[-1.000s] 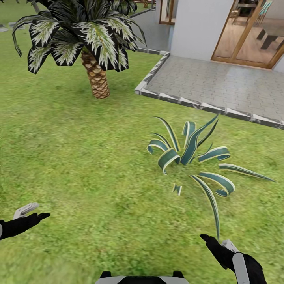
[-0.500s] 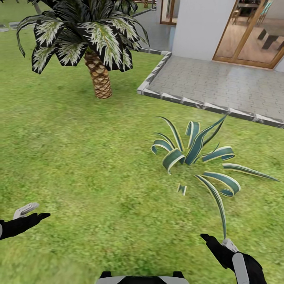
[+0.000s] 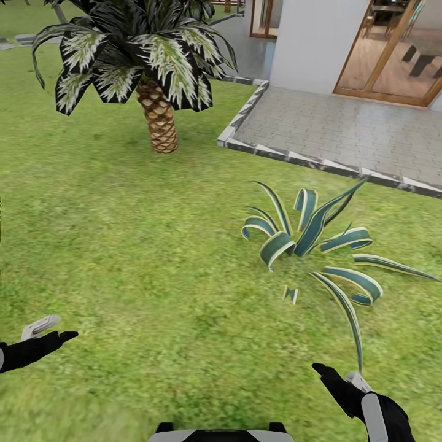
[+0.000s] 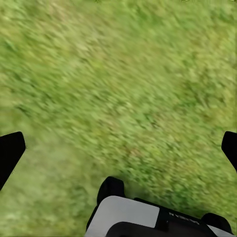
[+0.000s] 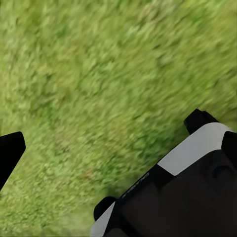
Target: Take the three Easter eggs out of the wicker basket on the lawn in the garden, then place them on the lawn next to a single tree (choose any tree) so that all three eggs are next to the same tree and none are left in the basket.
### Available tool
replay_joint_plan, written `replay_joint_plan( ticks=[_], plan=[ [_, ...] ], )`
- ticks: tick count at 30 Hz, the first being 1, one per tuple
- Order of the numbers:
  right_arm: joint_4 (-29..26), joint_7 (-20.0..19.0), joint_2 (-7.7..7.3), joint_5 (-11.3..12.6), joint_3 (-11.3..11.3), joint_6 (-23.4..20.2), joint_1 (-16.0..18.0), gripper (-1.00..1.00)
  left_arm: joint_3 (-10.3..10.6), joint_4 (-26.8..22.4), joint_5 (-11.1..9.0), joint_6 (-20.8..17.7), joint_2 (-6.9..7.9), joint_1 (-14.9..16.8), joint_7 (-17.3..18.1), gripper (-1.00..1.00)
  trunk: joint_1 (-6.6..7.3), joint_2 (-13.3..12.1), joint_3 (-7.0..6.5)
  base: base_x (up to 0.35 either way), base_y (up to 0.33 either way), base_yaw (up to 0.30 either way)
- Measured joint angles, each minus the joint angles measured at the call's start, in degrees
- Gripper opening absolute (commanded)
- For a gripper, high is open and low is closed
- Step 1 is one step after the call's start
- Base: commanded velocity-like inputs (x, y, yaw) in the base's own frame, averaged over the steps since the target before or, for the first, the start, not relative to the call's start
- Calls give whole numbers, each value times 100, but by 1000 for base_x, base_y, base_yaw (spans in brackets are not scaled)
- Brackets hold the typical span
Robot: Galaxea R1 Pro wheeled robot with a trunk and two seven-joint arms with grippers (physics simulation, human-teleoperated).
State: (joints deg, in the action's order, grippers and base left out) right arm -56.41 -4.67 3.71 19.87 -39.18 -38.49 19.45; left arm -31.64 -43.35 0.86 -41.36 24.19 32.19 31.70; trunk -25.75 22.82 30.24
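Note:
The lawn spreads bright green under both arms. My left gripper hovers over the grass at the lower left, open, with nothing between its fingers. My right gripper hangs at the lower right, also open and empty, and bare lawn lies beneath it. The Easter eggs and the wicker basket are out of view.
A small palm with a scaly brown trunk stands ahead to the left. A striped-leaf plant grows low on the right, just ahead of my right gripper. Beyond a stone curb lie a paved patio and the house wall.
The whole picture has slid slightly right, so the camera has moved. Both grippers keep their places in the view and stay open.

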Motion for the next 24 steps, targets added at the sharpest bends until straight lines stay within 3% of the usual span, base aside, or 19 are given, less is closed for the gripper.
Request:
replay_joint_plan(
  ticks=[24],
  plan=[
    [8, 0, 0, 2, 1, 0, 0, 100, 0, 0, 0, 0, -3, -2, 0, 100, 0, 0, 0, 0, 148, 0]
  ],
)
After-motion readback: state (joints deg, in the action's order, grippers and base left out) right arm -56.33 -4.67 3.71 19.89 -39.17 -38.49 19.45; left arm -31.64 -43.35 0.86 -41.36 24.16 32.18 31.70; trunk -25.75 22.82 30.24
